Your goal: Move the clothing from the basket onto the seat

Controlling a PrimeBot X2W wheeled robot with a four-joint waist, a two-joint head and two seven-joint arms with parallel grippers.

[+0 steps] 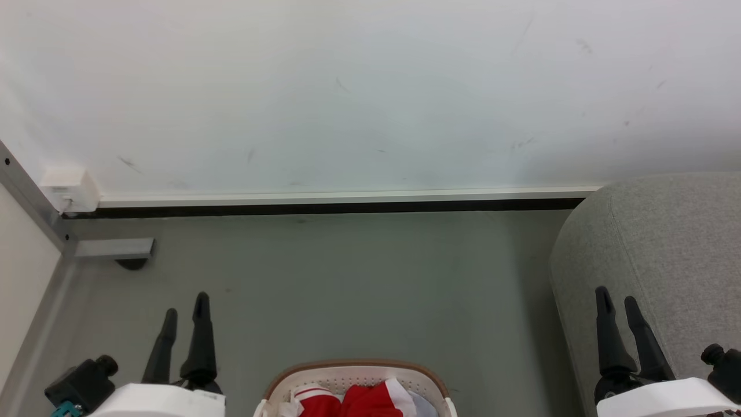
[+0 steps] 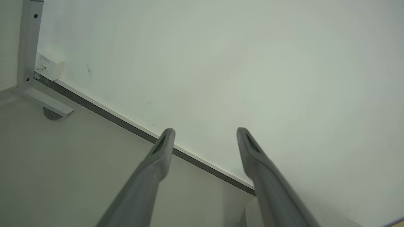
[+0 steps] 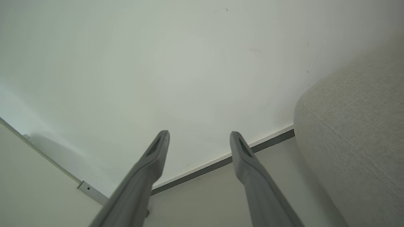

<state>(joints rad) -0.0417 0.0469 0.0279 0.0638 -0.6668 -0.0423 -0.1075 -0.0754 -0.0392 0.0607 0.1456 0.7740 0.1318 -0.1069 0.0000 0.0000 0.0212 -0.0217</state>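
**Left fingers (image 1: pixel 200 339) and right fingers (image 1: pixel 609 339) spread wide, holding nothing**

In the left wrist view, the left fingers (image 2: pixel 157 164) stand well apart with only wall and floor between them. The right fingers (image 3: pixel 151 164) stand the same way in the right wrist view.

A pale, lightly scuffed wall (image 1: pixel 370 87) takes up the upper half of the head view. A white and dark skirting strip (image 1: pixel 347 200) runs along its foot. Below it lies the grey-green floor (image 1: pixel 347 278).

The grey woven seat (image 1: pixel 666 249) rises at the right with a rounded, padded edge. Nothing lies on the part that can be seen. The right fingers point up in front of its side. In the right wrist view the seat (image 3: pixel 356 142) stands beside them, apart.

The white basket (image 1: pixel 359 367) sits on the floor at the bottom centre, between the two arms, cut off by the picture's edge. It has a brown rim and small holes in its wall. The red clothing (image 1: pixel 370 402) with white trim lies inside it, bunched up.

At the far left a grey metal post (image 1: pixel 32 200) stands with a foot (image 1: pixel 113 248) on the floor. A small white box (image 1: pixel 69 188) sits against the wall beside it.
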